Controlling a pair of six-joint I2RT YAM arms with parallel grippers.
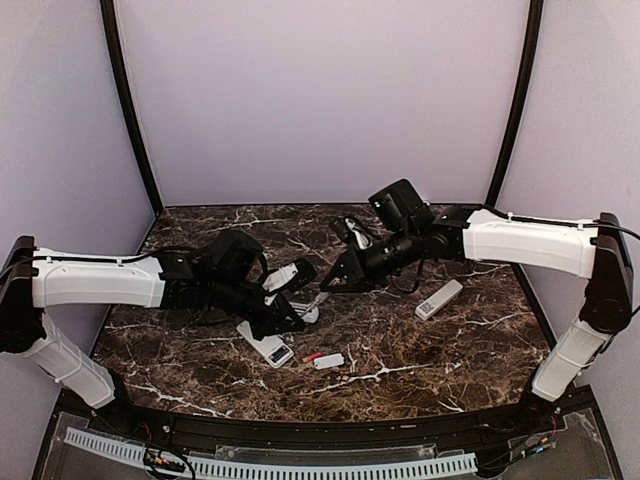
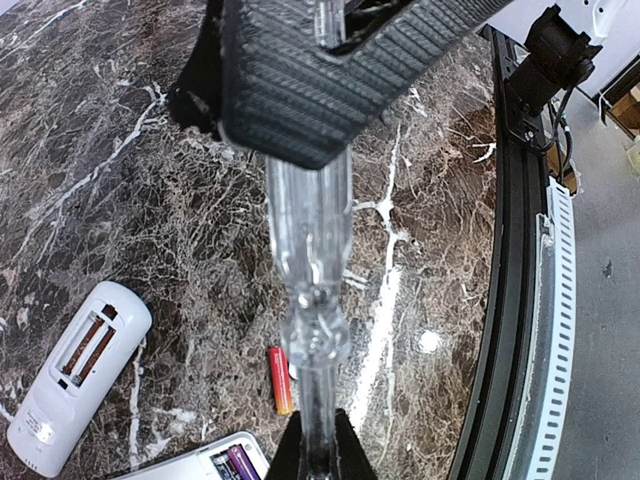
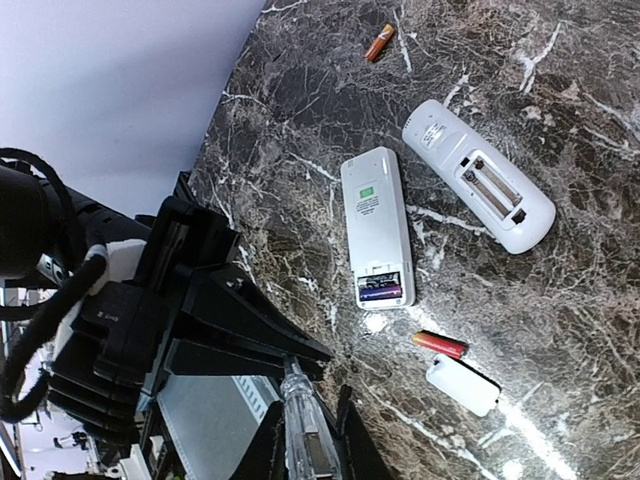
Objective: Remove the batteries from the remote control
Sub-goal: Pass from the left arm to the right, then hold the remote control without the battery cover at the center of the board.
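A flat white remote (image 3: pixel 377 228) lies with its bay open and a bluish-purple battery (image 3: pixel 382 290) inside; it also shows in the top view (image 1: pixel 265 345) and the left wrist view (image 2: pixel 200 462). A rounded white remote (image 3: pixel 480 175) has an empty bay. One red battery (image 3: pixel 440 344) lies loose beside a white cover (image 3: pixel 462 384), and an orange battery (image 3: pixel 379 43) lies farther off. My left gripper (image 2: pixel 318 450) and right gripper (image 3: pixel 305 440) are both shut on one clear plastic tool (image 2: pixel 310 230), held between them above the table.
A third white remote (image 1: pixel 439 299) lies to the right. The grippers meet mid-table (image 1: pixel 315 295), well above the surface. The table's black front rim (image 2: pixel 510 300) runs close by. Purple walls enclose the back and sides.
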